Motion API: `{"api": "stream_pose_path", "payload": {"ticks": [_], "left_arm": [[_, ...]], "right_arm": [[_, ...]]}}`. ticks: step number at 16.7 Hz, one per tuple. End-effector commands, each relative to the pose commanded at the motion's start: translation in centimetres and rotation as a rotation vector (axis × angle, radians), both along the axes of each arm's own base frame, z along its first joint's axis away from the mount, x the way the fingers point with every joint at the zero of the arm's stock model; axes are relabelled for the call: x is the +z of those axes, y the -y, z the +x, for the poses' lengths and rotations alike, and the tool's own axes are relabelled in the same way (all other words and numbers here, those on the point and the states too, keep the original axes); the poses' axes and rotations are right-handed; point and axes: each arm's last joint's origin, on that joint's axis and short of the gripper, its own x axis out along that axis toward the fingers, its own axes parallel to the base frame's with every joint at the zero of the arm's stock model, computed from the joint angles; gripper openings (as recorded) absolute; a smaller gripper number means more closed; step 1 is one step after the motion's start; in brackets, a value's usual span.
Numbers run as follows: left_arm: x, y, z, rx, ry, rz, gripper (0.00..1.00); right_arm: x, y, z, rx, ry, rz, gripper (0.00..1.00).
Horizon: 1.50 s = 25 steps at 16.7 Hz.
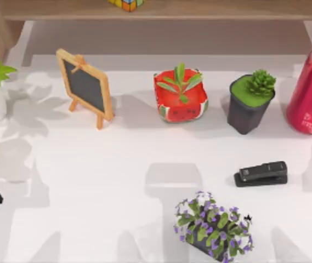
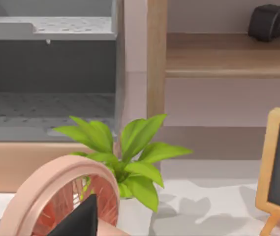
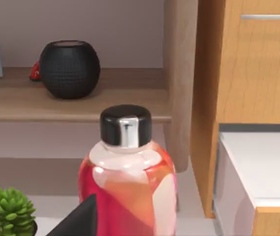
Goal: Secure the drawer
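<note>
Standing out past its wooden cabinet front in the right wrist view, the drawer (image 3: pixel 250 169) is showing a pale inside, beyond the red bottle (image 3: pixel 127 184) at the worktop's (image 1: pixel 90 181) right edge. Open room is lying along the front-left. Either pincer's spread: cannot tell.
</note>
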Motion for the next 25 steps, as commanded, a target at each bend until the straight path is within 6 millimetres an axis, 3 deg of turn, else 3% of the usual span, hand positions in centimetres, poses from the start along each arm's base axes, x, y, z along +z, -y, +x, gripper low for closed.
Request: {"api": "stream_pose_path", "payload": {"ticks": [6, 13, 21, 25], "left_arm": [[0.0, 0.0, 0.0, 0.000, 0.000, 0.000, 1.00], [0.0, 0.0, 0.0, 0.000, 0.000, 0.000, 1.00], [0.0, 0.0, 0.0, 0.000, 0.000, 0.000, 1.00], [0.0, 0.0, 0.0, 0.000, 0.000, 0.000, 1.00]], "right_arm": [[4.1, 2.3, 5.1, -0.006, -0.022, 0.000, 1.00], [4.9, 6.3, 11.6, -0.006, -0.045, 0.006, 1.00], [4.8, 6.8, 12.3, -0.003, -0.044, 0.005, 1.00], [3.9, 7.3, 12.3, 0.006, -0.037, -0.087, 1.00]]}}
